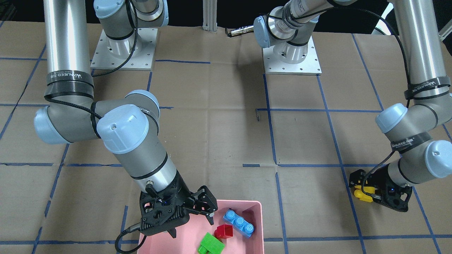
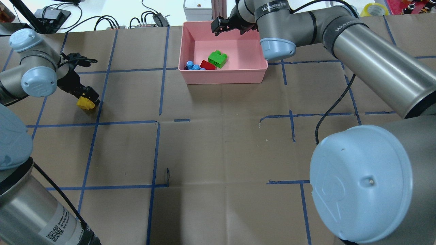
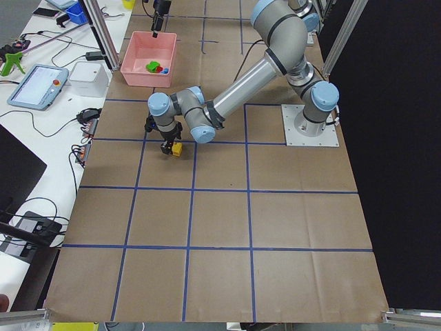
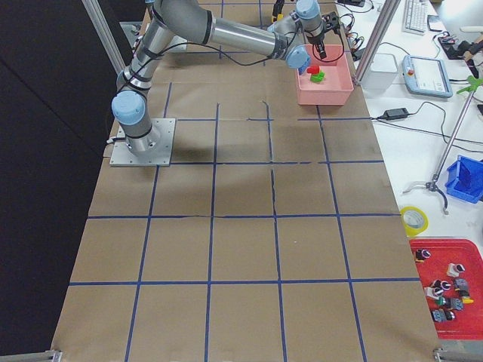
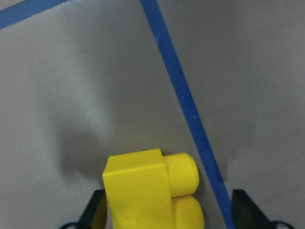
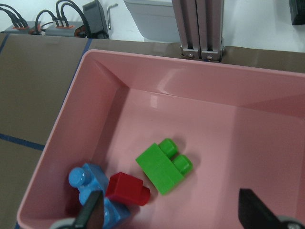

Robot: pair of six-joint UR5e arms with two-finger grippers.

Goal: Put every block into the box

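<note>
Three blocks lie in the box; the yellow one sits out on the table.

Front-facing view: the brown paper table (image 1: 226, 134) is gridded with blue tape. At bottom centre the pink box (image 1: 261, 225) holds the green block (image 1: 210, 244), red block (image 1: 224, 231) and light-blue block (image 1: 239, 222), with the right gripper (image 1: 192, 225) over its left end. At lower right the left gripper (image 1: 365, 190) straddles the yellow block (image 1: 360, 194). Left wrist view: its fingers (image 5: 96, 210) stand apart around the block. Right wrist view: the jaws are wide apart above the box. Exterior left view: a white bench (image 3: 41, 52) with a tablet (image 3: 38, 86) fills the upper left.
</note>
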